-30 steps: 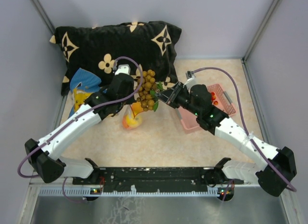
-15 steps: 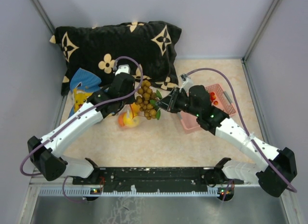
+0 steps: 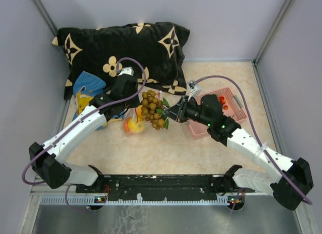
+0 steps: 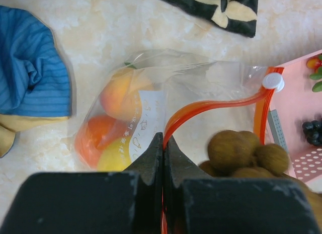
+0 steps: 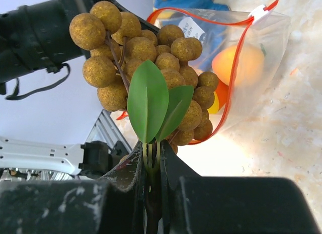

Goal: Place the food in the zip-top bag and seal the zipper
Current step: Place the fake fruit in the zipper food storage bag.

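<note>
The clear zip-top bag (image 4: 151, 88) lies on the table with its mouth held open; orange and yellow fruits (image 4: 115, 128) sit inside beside its white label. My left gripper (image 4: 163, 138) is shut on the orange-red zipper (image 4: 211, 104) and lifts the mouth edge; it also shows in the top view (image 3: 132, 104). My right gripper (image 5: 152, 152) is shut on the stem of the brownish-tan ball cluster (image 5: 146, 58) with green leaves and holds it at the bag's mouth, as the top view (image 3: 152, 109) shows. The bag also appears in the right wrist view (image 5: 251, 58).
A pink basket (image 3: 227, 109) with red and green bits stands right of the bag. A blue cartoon-print cloth (image 3: 86, 90) lies left. A black flowered pillow (image 3: 121, 43) fills the back. Walls close in on both sides.
My right gripper has moved toward the front with the ball cluster, bringing it down to the bag's mouth. My left gripper keeps its hold on the zipper.
</note>
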